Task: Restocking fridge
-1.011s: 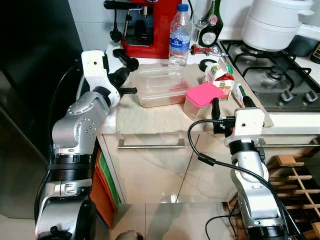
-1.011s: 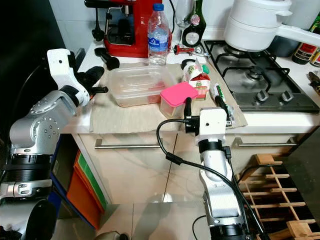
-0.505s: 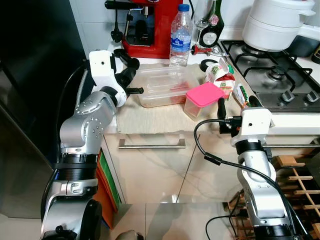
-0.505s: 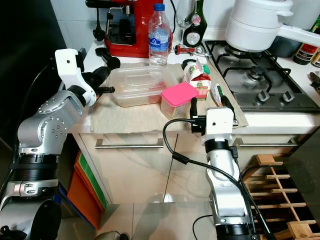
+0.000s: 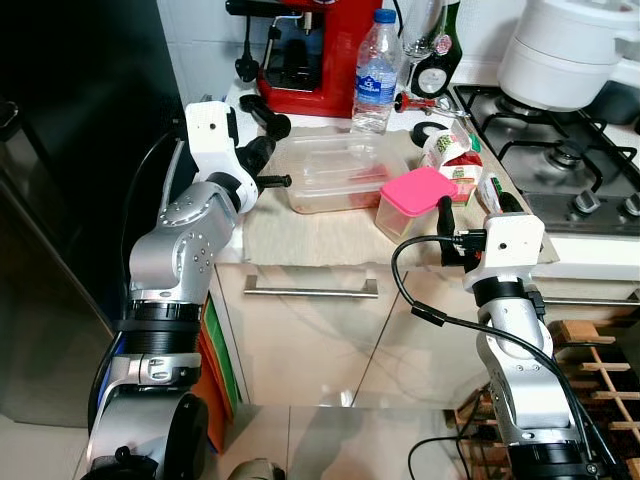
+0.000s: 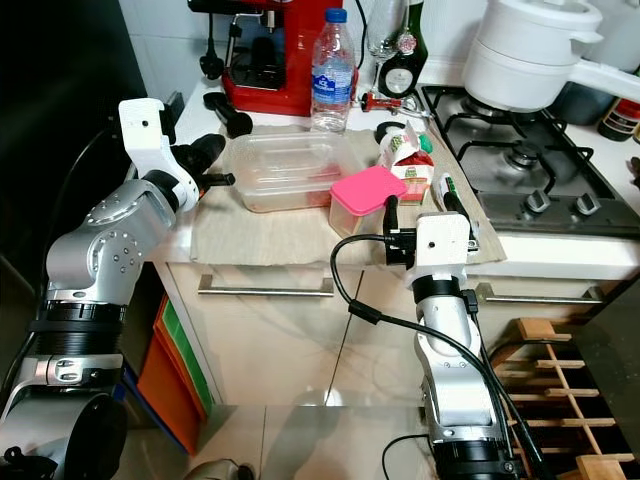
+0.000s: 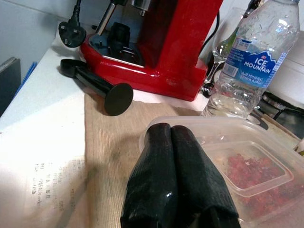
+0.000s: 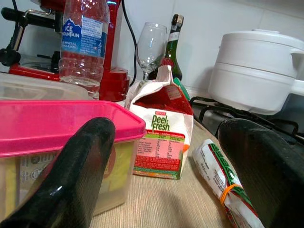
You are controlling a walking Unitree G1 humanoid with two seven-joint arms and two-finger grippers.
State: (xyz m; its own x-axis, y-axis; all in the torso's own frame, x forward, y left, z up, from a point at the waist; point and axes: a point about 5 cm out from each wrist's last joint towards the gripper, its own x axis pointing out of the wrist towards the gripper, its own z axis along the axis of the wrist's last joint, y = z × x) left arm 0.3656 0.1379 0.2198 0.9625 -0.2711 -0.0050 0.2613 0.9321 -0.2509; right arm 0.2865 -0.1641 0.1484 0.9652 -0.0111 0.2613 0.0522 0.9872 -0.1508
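Observation:
A clear plastic container holding some red food sits on a beige mat on the counter. My left gripper is shut with nothing in it, its tips right at the container's left rim. To the container's right stand a pink-lidded tub, a red and white carton and a wrapped green-labelled packet. A water bottle stands behind. My right gripper is open at the counter's front edge. One finger is beside the tub and the other by the packet.
A tall black fridge stands at the left. At the back are a red espresso machine with a loose portafilter, a wine glass and a dark bottle. A gas hob with a white pot is right; a wooden rack is below.
My left arm has barely moved, its shut gripper still at the clear container's left rim. The right gripper has stayed at the counter edge. The camera has shifted a little.

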